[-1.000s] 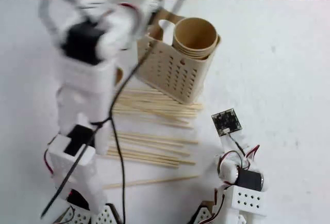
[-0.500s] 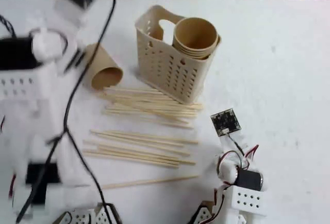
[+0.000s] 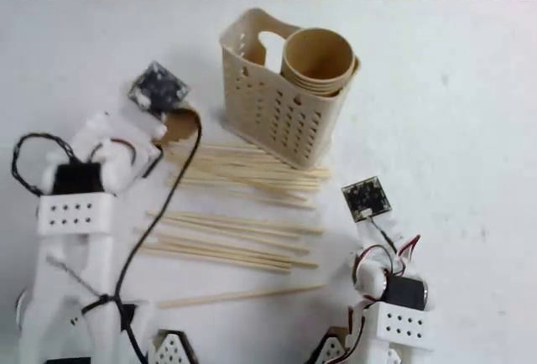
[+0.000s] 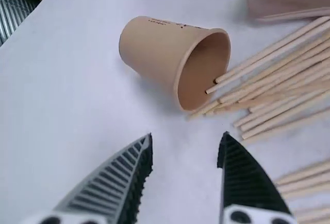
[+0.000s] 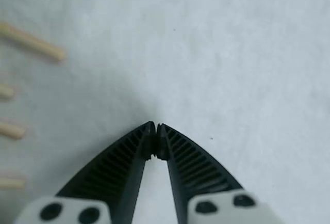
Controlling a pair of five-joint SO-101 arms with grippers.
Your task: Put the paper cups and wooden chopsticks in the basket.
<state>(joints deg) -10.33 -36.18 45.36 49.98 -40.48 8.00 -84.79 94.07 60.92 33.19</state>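
Chopsticks lie scattered beside the basket; our left gripper gapes wide near a tipped cup, our right gripper pinched closed.

Bare bench lay open to the right of the basket and along the far edge, leaving free passage there. The left end effector, fingers apart, had nothing but bench between it and the tipped paper cup. Chopsticks crowded the cup's mouth, at least one tip reaching inside, and littered the middle bench up to the basket's foot. Stacked cups filled one end of the basket.
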